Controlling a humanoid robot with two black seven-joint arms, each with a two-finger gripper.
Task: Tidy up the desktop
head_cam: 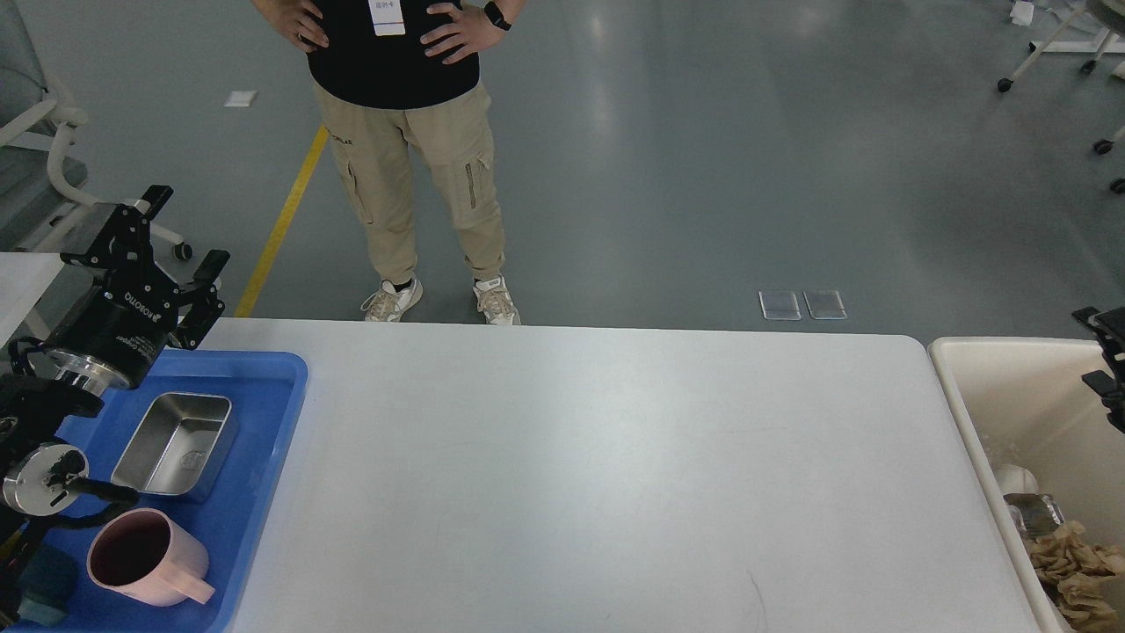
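The white desktop (598,475) fills the middle of the head view and its surface is bare. My left gripper (183,230) hangs open and empty above the far left corner, over the back edge of the blue tray (264,492). My right gripper (1094,347) pokes in at the right edge above the beige bin (967,387). Its two dark fingertips stand apart and nothing is between them.
The blue tray holds a steel box (176,440) and a pink mug (145,558). The bin holds crumpled brown paper (1077,563) and a bit of foil (1033,514). A person (404,158) stands just beyond the far edge.
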